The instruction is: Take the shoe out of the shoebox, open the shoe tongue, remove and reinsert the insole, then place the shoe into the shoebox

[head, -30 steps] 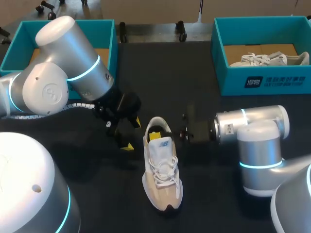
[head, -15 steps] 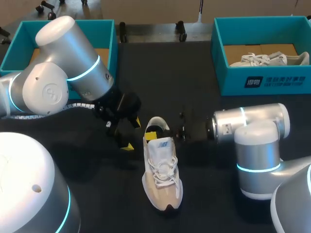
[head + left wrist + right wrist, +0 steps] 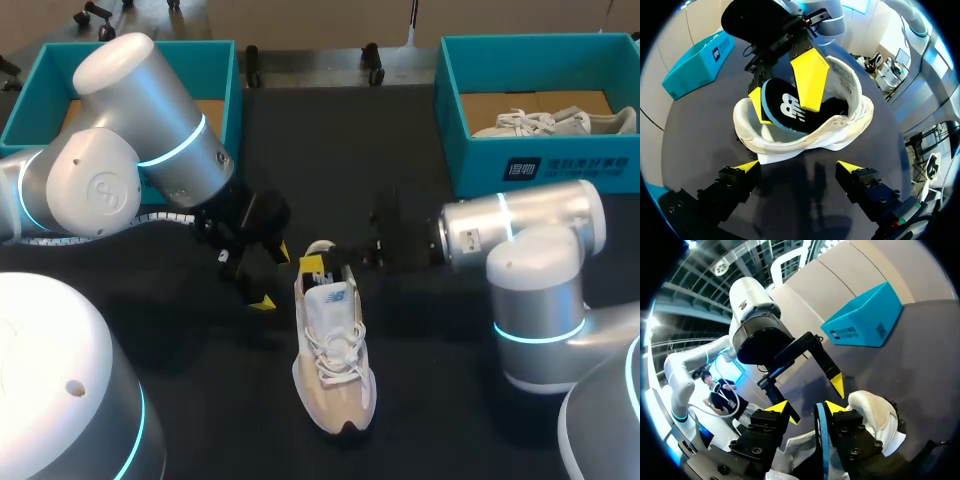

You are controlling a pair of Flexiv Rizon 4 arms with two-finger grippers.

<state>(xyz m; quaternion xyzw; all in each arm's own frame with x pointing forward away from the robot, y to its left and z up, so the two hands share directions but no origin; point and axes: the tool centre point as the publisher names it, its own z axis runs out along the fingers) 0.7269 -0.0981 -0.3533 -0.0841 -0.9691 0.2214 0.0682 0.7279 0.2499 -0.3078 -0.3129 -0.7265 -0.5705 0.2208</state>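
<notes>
Your right gripper (image 3: 318, 266) has risen a little at the shoe's heel opening; the shoe and your left arm have not shifted. The shoe lies on the table (image 3: 320, 150) with its toe toward you and its heel away, laces up. Your right gripper is part open around the insole (image 3: 785, 107). One yellow tip is on the insole's printed side and the other on its back side, standing apart. The insole's heel end stands up out of the heel opening, while its front part is hidden inside the shoe. From the right wrist, the insole shows as a thin blue edge between the two fingers. Your left gripper (image 3: 798, 167) hangs just beside the shoe's heel on the left-arm side, fingers spread wide with only bare table between them, touching nothing. One teal box (image 3: 540, 165) stands well beyond the shoe on the right-arm side and holds a second shoe (image 3: 550, 122). Another teal box (image 3: 215, 60) stands well beyond the shoe on the left-arm side, largely behind your left arm.
</notes>
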